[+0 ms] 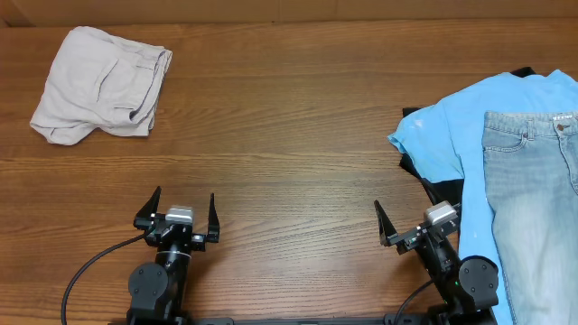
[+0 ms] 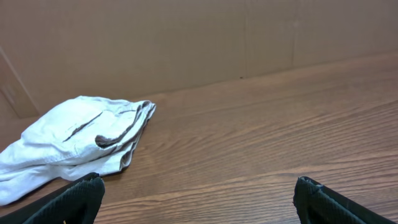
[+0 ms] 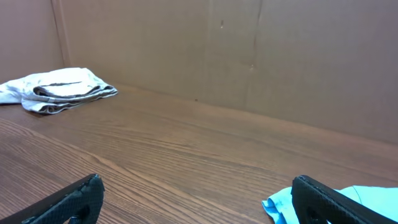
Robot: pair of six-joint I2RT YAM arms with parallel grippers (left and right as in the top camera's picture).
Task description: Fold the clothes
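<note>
Brown wood-grain table (image 1: 298,135) lies bare and open ahead of both sets of jaws and between them. This wide stretch runs to the table's far edge, where a plain cardboard wall (image 2: 186,43) rises. The left jaws and right jaws hover well above the table at the near edge, well apart from each other. Each pair stands wide apart and holds nothing, with only the black fingertips (image 2: 74,199) showing at the bottom corners of each wrist view.

The shorts (image 1: 101,84) lie far ahead of the left jaws and off to their left, near the far corner of the table, touching neither arm. They are pale beige and folded into a compact, layered bundle. Several layers of cloth are stacked along the side nearer the table's middle, and a slit pocket shows on top. One thin flap trails from the bundle's near side.

Just to the right of the right jaws, a light blue T-shirt (image 1: 452,135) is spread flat. Pale blue jeans (image 1: 533,208) lie on top of it and run off the right edge of the overhead view. A dark cloth (image 1: 442,190) peeks out beneath the T-shirt, close beside the right jaws. A black cable (image 1: 86,271) loops on the table left of the left arm (image 1: 163,275).
</note>
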